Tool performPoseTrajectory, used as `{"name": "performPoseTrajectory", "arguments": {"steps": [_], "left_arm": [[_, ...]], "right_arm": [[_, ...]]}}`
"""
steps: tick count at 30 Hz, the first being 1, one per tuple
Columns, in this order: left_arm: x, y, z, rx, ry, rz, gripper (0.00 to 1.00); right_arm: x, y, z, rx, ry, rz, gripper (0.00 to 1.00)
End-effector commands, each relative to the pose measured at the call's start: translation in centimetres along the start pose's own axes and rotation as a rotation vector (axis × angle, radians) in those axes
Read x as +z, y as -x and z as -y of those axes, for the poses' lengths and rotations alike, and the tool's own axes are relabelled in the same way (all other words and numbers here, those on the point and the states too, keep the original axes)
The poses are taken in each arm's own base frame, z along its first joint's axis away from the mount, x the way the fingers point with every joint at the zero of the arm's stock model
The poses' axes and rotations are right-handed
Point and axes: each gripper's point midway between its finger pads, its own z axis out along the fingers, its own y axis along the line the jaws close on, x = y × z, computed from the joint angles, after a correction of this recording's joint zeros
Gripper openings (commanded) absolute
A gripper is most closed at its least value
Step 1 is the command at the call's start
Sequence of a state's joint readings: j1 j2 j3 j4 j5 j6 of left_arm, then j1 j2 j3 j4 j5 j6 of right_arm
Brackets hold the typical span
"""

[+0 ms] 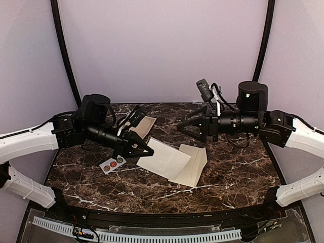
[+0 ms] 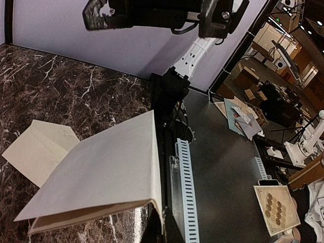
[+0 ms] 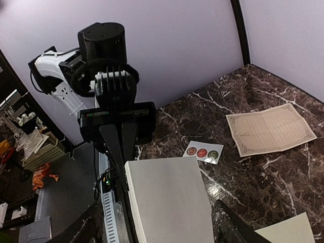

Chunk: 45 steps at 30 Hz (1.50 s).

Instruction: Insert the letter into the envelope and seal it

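Beyond the left gripper [image 1: 148, 150], clamped on the letter [image 1: 164, 161], lies the envelope [image 1: 195, 169]; insertion next likely needs the right gripper [image 1: 186, 125], jaws apart, steadying it.

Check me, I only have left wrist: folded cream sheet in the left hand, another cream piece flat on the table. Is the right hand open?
Observer: Yes. The right hand is open, with nothing between its fingers.
Operator: Stickers anywhere?
Observer: A white strip of three round stickers lies on the table, close beside the left hand that grips your folded cream sheet.
Operator: Any other paper?
Observer: One sheet with an ornate printed border lies flat on the table, farther back than the left hand.
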State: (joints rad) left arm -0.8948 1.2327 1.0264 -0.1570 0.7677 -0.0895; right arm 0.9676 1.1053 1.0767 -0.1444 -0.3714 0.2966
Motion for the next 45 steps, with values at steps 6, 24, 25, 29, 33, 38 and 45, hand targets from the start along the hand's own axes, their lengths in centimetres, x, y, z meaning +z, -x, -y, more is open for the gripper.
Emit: {"name": "performPoseTrajectory", "arguments": {"steps": [6,24,25,29,33,38,45], "left_arm": [[-0.5,0.3,1.3,0.011,-0.053,-0.012,0.0],[-0.4,0.9,0.7,0.001,-0.027,0.021,0.0],[-0.4,0.9,0.7,-0.002,-0.028,0.022,0.0],[-0.4,0.8,0.6,-0.002,-0.022,0.024,0.0],[-0.5,0.8,0.3,-0.006,0.006,0.028,0.01],[-2.1,1.5,-1.0,0.032,0.148,0.05,0.5],[-4.1,2.2,-2.4,0.066,0.301,0.045,0.78]], "right_arm": [[2.7,-5.3,-2.4,0.004,0.125,-0.253,0.58],[3.9,-7.7,-2.7,0.031,0.151,-0.321,0.35],[3.9,-7.8,-2.7,0.031,0.153,-0.324,0.3],[3.8,-7.5,-2.7,0.023,0.146,-0.312,0.09],[3.5,-7.0,-2.9,0.011,0.151,-0.29,0.0],[3.1,-7.2,-3.2,0.012,0.161,-0.295,0.0],[2.8,-7.1,-4.2,0.018,0.216,-0.315,0.0]]}}
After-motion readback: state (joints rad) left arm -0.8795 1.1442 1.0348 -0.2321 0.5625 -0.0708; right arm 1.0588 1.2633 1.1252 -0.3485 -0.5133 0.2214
